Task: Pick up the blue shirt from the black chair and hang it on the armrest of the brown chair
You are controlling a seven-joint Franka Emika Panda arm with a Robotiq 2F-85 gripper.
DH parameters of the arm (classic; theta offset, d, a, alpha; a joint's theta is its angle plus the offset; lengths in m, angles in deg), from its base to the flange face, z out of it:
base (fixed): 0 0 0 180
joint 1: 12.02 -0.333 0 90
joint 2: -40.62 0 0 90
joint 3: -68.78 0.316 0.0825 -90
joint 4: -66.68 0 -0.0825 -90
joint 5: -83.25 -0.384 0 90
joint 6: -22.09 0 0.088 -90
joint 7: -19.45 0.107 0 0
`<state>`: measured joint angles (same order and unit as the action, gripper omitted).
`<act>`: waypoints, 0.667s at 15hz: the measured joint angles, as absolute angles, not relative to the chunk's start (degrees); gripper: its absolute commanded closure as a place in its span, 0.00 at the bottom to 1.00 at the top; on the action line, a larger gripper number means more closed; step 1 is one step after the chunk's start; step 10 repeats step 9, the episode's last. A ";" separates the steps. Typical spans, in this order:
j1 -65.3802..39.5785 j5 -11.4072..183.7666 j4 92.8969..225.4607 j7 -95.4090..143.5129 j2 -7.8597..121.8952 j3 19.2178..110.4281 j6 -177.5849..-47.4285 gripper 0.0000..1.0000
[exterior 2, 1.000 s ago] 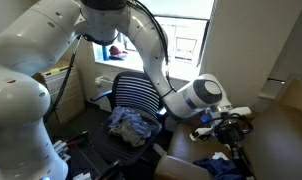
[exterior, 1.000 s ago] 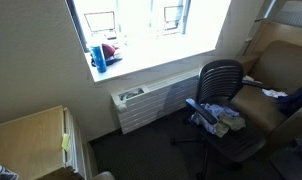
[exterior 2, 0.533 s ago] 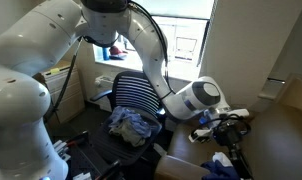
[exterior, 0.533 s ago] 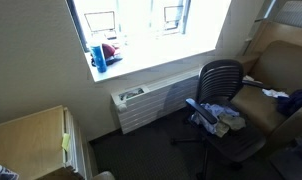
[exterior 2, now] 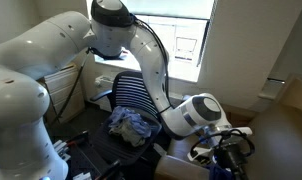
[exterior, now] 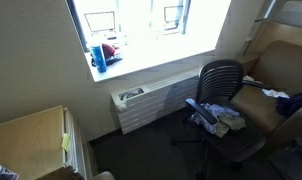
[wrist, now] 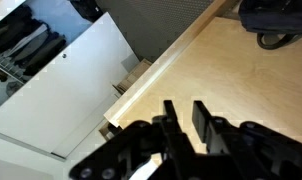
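The black chair [exterior: 221, 85] [exterior 2: 134, 95] holds a heap of blue and grey clothes [exterior: 216, 116] [exterior 2: 131, 125] on its seat. The brown chair [exterior: 281, 65] [exterior 2: 281, 135] stands beside it. A blue shirt [exterior: 289, 98] lies on the brown chair, and a bit of blue cloth [exterior 2: 220, 166] shows just under my gripper [exterior 2: 229, 155]. In the wrist view my gripper [wrist: 185, 120] has a narrow gap between its fingers. Only a light tan surface shows in that gap.
A window sill [exterior: 141, 55] with a blue cup [exterior: 97, 54] and a radiator [exterior: 151, 100] lie behind the black chair. A wooden cabinet [exterior: 31, 135] stands in the near corner. My large white arm [exterior 2: 51, 60] fills one side of an exterior view.
My arm has moved a little sideways. The gripper has stayed at about the same height, over the blue cloth on the brown chair. The clothes on the black chair have not moved.
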<state>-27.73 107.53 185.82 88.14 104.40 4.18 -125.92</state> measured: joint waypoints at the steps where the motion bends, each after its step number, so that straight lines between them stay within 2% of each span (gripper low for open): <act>1: -27.80 107.53 185.79 88.14 104.40 4.16 -125.92 0.74; 3: -27.90 107.53 185.75 88.14 104.40 4.05 -125.92 0.74; 4: -27.90 107.53 185.73 88.14 104.40 4.03 -125.92 0.49; 6: -27.91 107.21 185.73 88.13 104.40 4.00 -125.92 0.42; 8: -29.30 106.52 186.53 91.22 104.46 3.34 -129.22 0.27; 9: -31.48 106.46 187.76 93.84 104.54 2.30 -131.69 0.44; 10: -31.48 106.46 187.76 93.84 104.54 2.30 -131.69 0.44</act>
